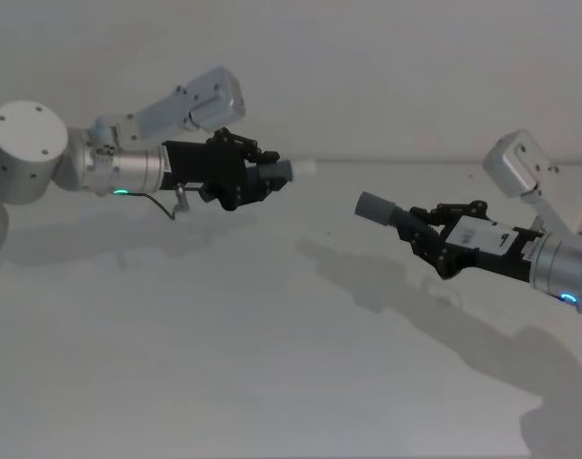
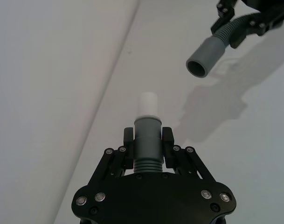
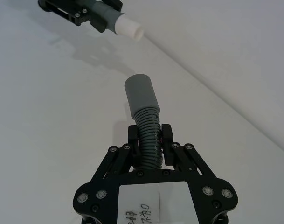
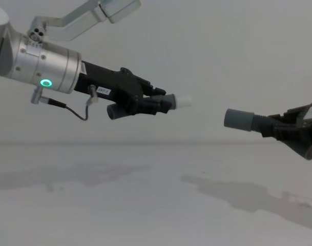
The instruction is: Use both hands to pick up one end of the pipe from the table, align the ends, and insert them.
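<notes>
Both pipe pieces hang in the air above the table [image 1: 271,363]. My left gripper [image 1: 262,177] [image 2: 148,140] [image 4: 158,105] is shut on one ribbed piece [image 2: 148,144]; its grey cuff with the narrow white tip [image 1: 305,166] [image 2: 148,103] [image 4: 184,101] [image 3: 129,27] points right. My right gripper [image 1: 426,229] [image 3: 150,137] [image 4: 278,128] is shut on the other ribbed piece [image 3: 148,140], whose open grey cuff [image 1: 375,207] [image 2: 204,57] [image 3: 141,93] [image 4: 238,119] points left and up. A gap separates the two ends. The right cuff sits lower than the white tip.
A thin black cable [image 4: 74,110] loops under the left wrist. The pale wall [image 1: 367,67] rises behind the table's far edge. Arm shadows fall on the bare table surface below both grippers.
</notes>
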